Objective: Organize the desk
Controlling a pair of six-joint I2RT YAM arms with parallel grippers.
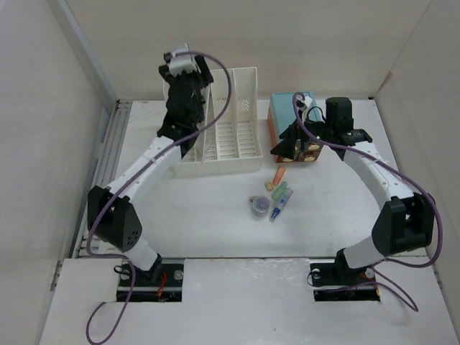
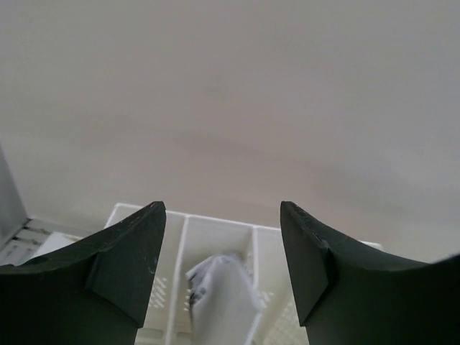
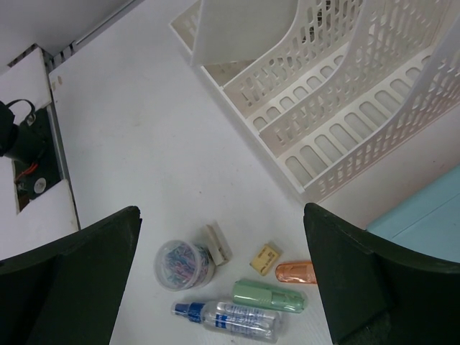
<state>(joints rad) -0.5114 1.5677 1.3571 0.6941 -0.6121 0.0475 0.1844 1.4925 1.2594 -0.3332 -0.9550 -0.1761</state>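
The desk [image 1: 208, 223] is a white tabletop. My left gripper [image 1: 192, 75] is open and empty, held high over the white slotted file rack [image 1: 223, 136]. In the left wrist view the gripper [image 2: 223, 208] frames the rack [image 2: 180, 237] below, and a blurred white sheet-like item [image 2: 219, 295] stands in one slot. My right gripper [image 1: 291, 147] is open and empty above the desk, beside the teal drawer box [image 1: 287, 115]. In the right wrist view the gripper [image 3: 219, 215] hangs over a cluster of small items.
The cluster holds a paper clip tub [image 3: 185, 264], white eraser [image 3: 218, 243], yellow eraser [image 3: 265, 256], orange item [image 3: 296, 272], green item [image 3: 269, 295] and spray bottle [image 3: 230, 320]. The rack [image 3: 323, 93] and teal box [image 3: 424, 215] lie beyond. Walls enclose the desk.
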